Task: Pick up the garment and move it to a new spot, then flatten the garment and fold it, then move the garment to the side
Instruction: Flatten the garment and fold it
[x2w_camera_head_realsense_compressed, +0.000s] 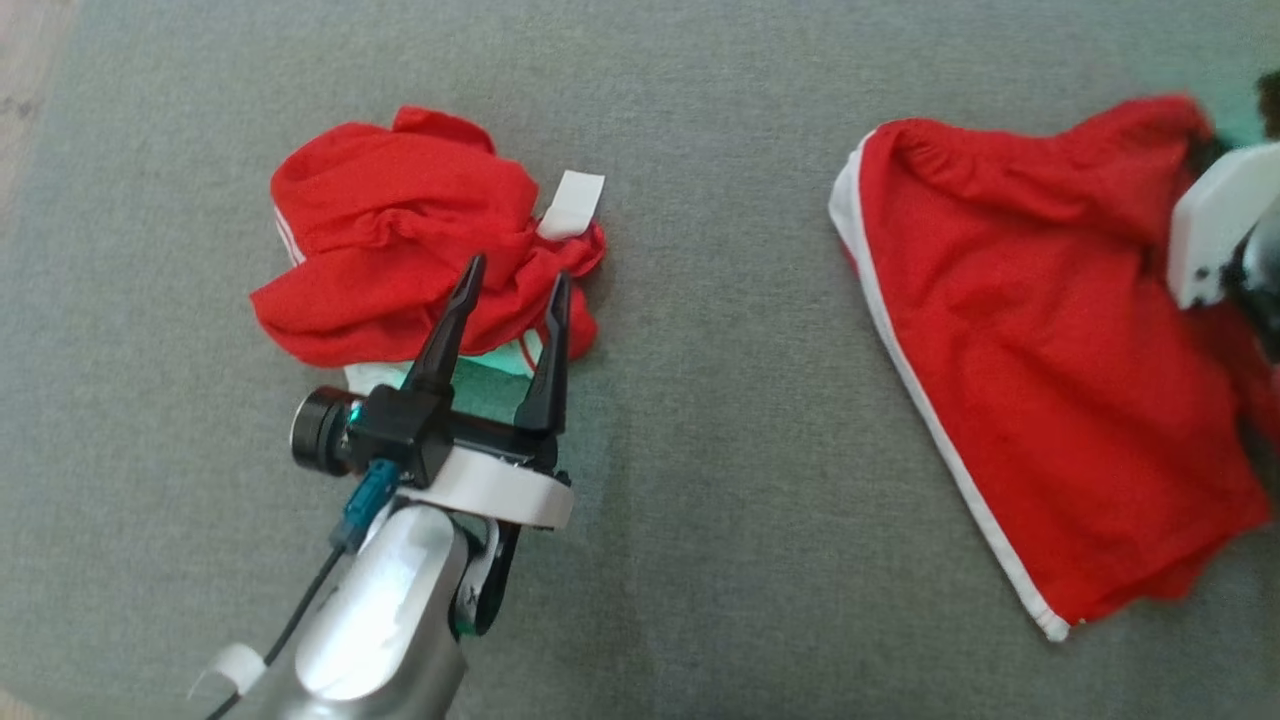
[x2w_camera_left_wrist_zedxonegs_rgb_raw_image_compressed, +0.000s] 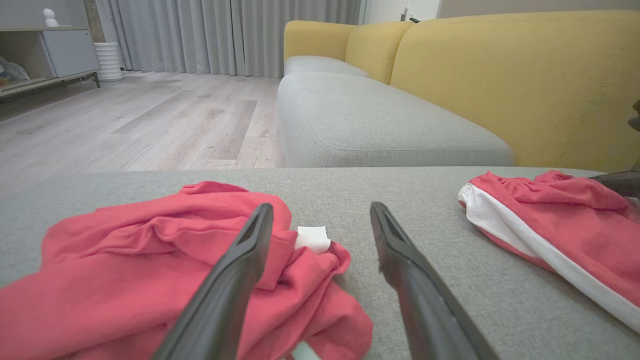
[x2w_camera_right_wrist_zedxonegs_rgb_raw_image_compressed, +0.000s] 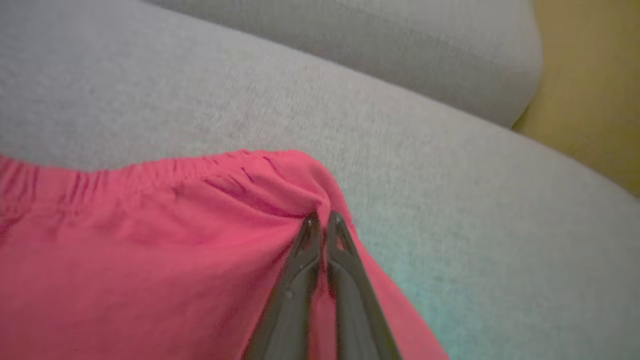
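Observation:
A red garment (x2w_camera_head_realsense_compressed: 1040, 340) with a white side stripe lies spread on the grey cushion (x2w_camera_head_realsense_compressed: 720, 450) at the right. It shows too in the left wrist view, as the red garment (x2w_camera_left_wrist_zedxonegs_rgb_raw_image_compressed: 560, 220). My right gripper (x2w_camera_right_wrist_zedxonegs_rgb_raw_image_compressed: 322, 216) is shut on the corner of its gathered waistband (x2w_camera_right_wrist_zedxonegs_rgb_raw_image_compressed: 150, 175), and the cloth puckers at the tips. In the head view its white wrist (x2w_camera_head_realsense_compressed: 1215, 225) sits over that same corner. My left gripper (x2w_camera_head_realsense_compressed: 517, 272) stands open above the near edge of a second, crumpled red garment (x2w_camera_head_realsense_compressed: 400, 230), touching nothing. Beyond the left gripper's (x2w_camera_left_wrist_zedxonegs_rgb_raw_image_compressed: 320, 207) fingertips sits that garment's white tag (x2w_camera_left_wrist_zedxonegs_rgb_raw_image_compressed: 312, 237).
Bare grey cushion separates the two garments. Beyond the cushion's far edge stand another grey seat (x2w_camera_left_wrist_zedxonegs_rgb_raw_image_compressed: 360, 120) and yellow backrests (x2w_camera_left_wrist_zedxonegs_rgb_raw_image_compressed: 500, 75). A wooden floor (x2w_camera_left_wrist_zedxonegs_rgb_raw_image_compressed: 125, 120), curtains and a low cabinet (x2w_camera_left_wrist_zedxonegs_rgb_raw_image_compressed: 45, 55) lie to the left.

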